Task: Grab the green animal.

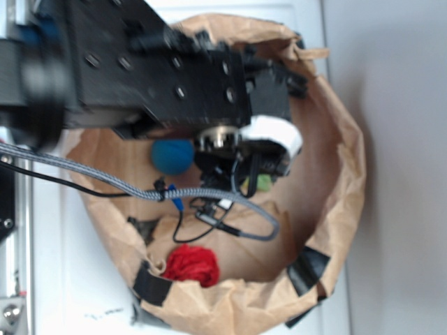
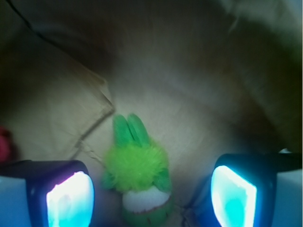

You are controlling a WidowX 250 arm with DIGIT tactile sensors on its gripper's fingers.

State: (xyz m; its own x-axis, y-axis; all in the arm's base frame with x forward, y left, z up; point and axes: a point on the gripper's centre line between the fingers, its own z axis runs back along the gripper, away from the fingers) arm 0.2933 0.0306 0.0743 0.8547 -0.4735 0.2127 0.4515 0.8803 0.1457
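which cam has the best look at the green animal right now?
Wrist. The green animal lies unobstructed on the brown paper, between the open gripper fingers. Exterior shows only a green sliver beside the arm, which hides the rest.

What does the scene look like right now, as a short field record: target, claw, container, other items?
target: green animal, lying on the paper floor, centred between the claw fingers
claw: claw open, fingers either side of the toy, not touching it
container: brown paper bag, rim rolled down, arm reaching inside
other items: blue ball and red cloth lump, both apart from the toy
grasp status: not yet closed
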